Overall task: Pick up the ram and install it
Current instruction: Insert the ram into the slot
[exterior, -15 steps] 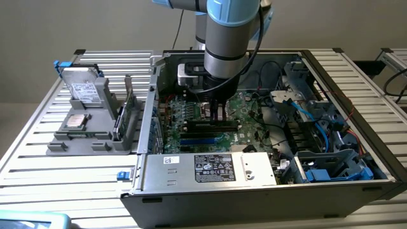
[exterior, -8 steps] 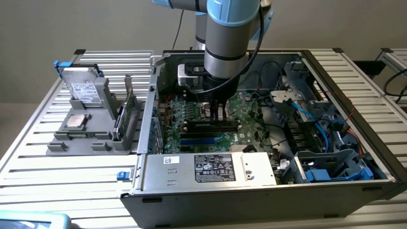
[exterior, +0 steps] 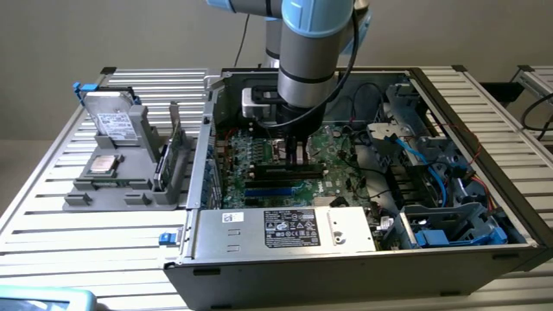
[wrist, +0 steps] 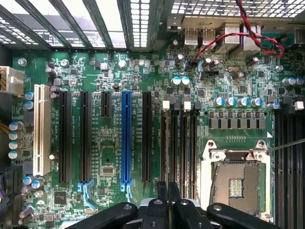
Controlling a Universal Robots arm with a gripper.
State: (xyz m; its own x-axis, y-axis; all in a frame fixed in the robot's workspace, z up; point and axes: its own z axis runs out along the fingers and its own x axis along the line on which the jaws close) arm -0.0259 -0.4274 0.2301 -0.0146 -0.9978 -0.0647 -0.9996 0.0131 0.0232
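- An open computer case [exterior: 346, 275] lies on its side on a slatted metal tabletop [exterior: 103, 240], so its motherboard [wrist: 109, 143] faces up and can be reached from above.
- A robot arm [exterior: 302, 58] reaches straight down into the case.
- Its end effector [exterior: 294, 155] hangs low inside the case, above the black memory slots [wrist: 178, 143] and beside the bare processor socket [wrist: 236, 179].
- The two fingers [wrist: 162, 191] are drawn together, with barely a sliver between them. I can make out no green stick pinched there.
- Outside the case, just beside its side wall, a grey holder [exterior: 103, 188] keeps spare parts upright, where they are easy to grasp.
- A short, thin green board standing on edge in that holder looks to me like the ram [exterior: 162, 167]. It is just beside a taller card [exterior: 175, 133] and well apart from the end effector.
- By that reading, the ram is not yet picked up.
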